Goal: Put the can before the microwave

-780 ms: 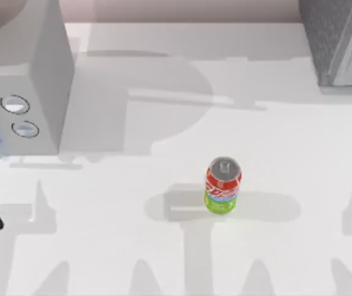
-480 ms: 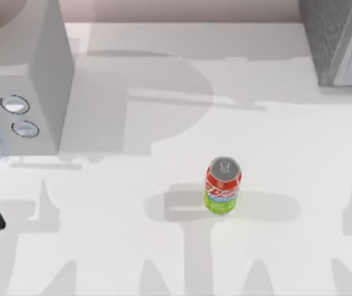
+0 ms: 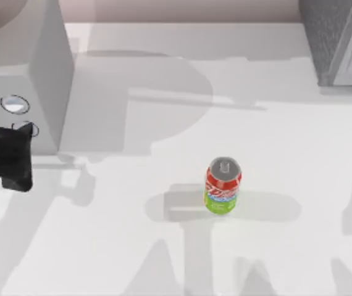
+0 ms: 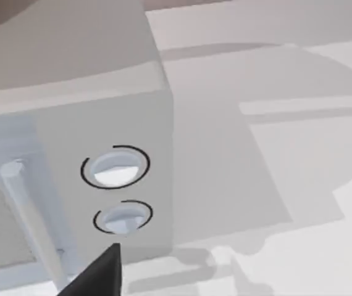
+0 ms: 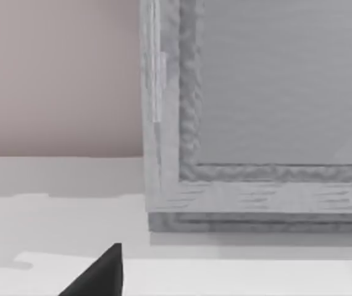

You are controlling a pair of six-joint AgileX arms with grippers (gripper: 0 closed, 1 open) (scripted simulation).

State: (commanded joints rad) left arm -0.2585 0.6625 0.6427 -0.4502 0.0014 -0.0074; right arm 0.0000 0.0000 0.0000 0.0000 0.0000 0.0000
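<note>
**Can stands alone mid-table; left gripper sits in front of the microwave**

The can [image 3: 223, 185] stands upright on the white table [image 3: 275, 142], a little right of the table's middle and toward the near side. Its silver top faces up, with the red part above the white band and the green part at the bottom. Nothing touches it, and its soft shadow spreads on the table to both sides.

The microwave [image 3: 25, 74] sits at the far left corner, a big pale grey box. Its front faces the near side and carries two round silver-blue dials [image 3: 15, 104], one above the other. The can is well apart from it, off to the right and nearer.

The left gripper [image 3: 14, 158] reaches in from the left edge, a dark block just in front of the microwave's front, overlapping the lower dial in the top view. In the left wrist view one dark fingertip [image 4: 99, 274] pokes up just beneath the lower dial [image 4: 123, 217], with the microwave's front and handle close by. I cannot tell whether its fingers are spread or pressed together.

At the far right corner stands a dark grey speckled box [image 3: 339, 40] with a white panel. The right wrist view looks closely at that box [image 5: 256, 111], with one dark fingertip [image 5: 102, 274] of the right gripper at the picture's edge; whether it is spread or closed cannot be told.
</note>
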